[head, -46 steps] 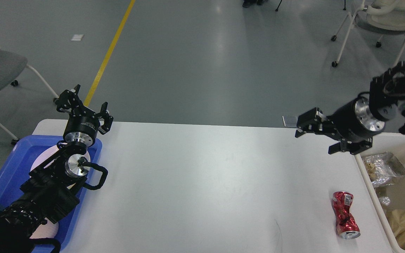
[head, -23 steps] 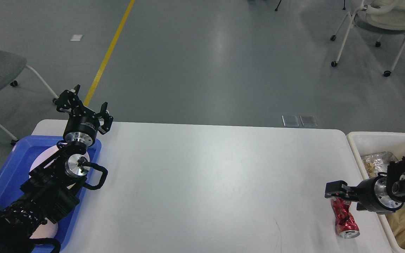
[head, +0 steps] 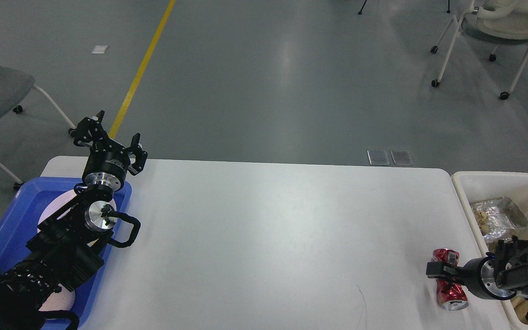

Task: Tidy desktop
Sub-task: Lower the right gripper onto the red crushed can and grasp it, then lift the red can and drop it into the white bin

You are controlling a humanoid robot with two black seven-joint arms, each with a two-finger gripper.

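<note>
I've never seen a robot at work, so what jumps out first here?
A crushed red can lies at the near right of the white desktop, with the right gripper down at its middle. At the far left, the left gripper is raised above a blue tray.

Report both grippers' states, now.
Left gripper: open, empty, above the blue tray.
Right gripper: at the crushed red can; grip cannot be told.

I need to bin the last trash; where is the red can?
The crushed red can lies on the desktop near its front right corner, beside the white bin, with the right gripper at its middle.
</note>
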